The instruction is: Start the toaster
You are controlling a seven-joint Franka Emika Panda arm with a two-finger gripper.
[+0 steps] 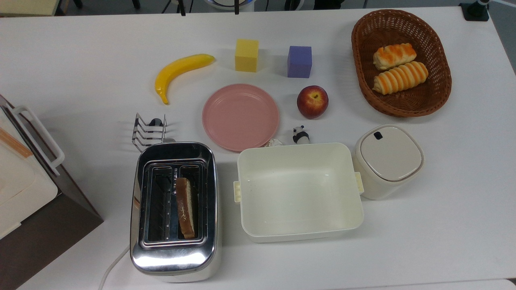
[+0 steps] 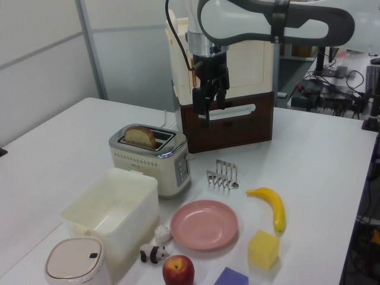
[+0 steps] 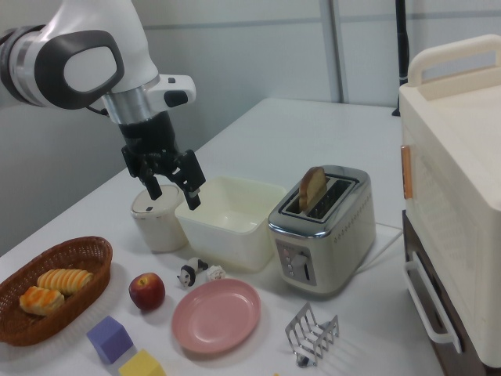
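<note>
The chrome two-slot toaster (image 1: 175, 245) (image 2: 155, 165) (image 3: 333, 235) stands near the table's front edge in the top view, its white cord trailing off the near end. One slice of bread (image 1: 186, 207) (image 2: 139, 136) (image 3: 313, 188) sticks up out of one slot. A dark lever (image 3: 305, 268) sits on the toaster's narrow control face. My gripper (image 2: 211, 107) (image 3: 173, 192) hangs high above the table's height, pointing down, open with nothing between its fingers. It is well clear of the toaster, out at the table's far edge in the top view.
A cream tub (image 1: 300, 229) sits beside the toaster, with a lidded container (image 1: 389, 159) beyond it. Around them lie a pink plate (image 1: 240, 117), wire toast rack (image 1: 149, 131), banana (image 1: 177, 70), apple (image 1: 312, 101), two cubes and a bread basket (image 1: 401, 102). A boxy appliance (image 1: 24, 173) stands at the top view's left.
</note>
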